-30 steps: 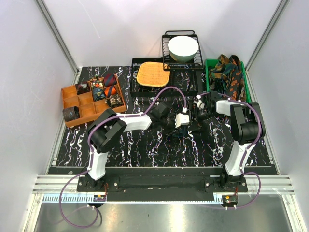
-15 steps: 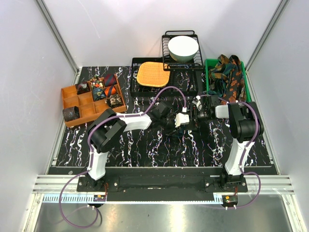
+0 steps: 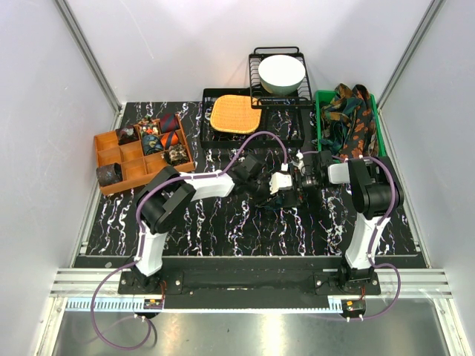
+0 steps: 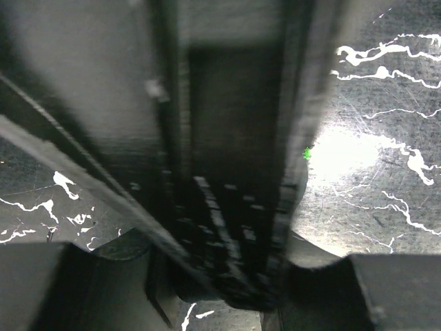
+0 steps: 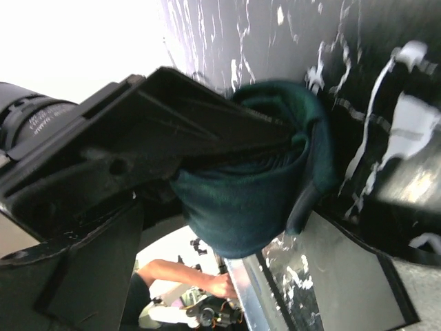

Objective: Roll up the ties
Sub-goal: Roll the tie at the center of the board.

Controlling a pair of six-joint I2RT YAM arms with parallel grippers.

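Swinging in from the right over the last second, the right gripper [image 3: 306,176] now sits almost against the left gripper [image 3: 288,194] above the middle of the table [image 3: 223,222]. Between them is the teal tie [image 5: 248,207], wound into a fat coil. The left gripper is pinched on that coil, its fingers clamped across the layers. The right gripper is spread wide, one finger on each side of the roll.

I judge the main risk to be the coil springing loose. That could happen if the left pinch lets go before the right fingers close, or if a finger catches the outer wrap and drags it. The two grippers are also close enough to knock together.

Further out, unrolled ties [image 3: 355,111] fill the green bin [image 3: 320,102], and finished rolls [image 3: 152,137] sit in the orange box [image 3: 111,157].
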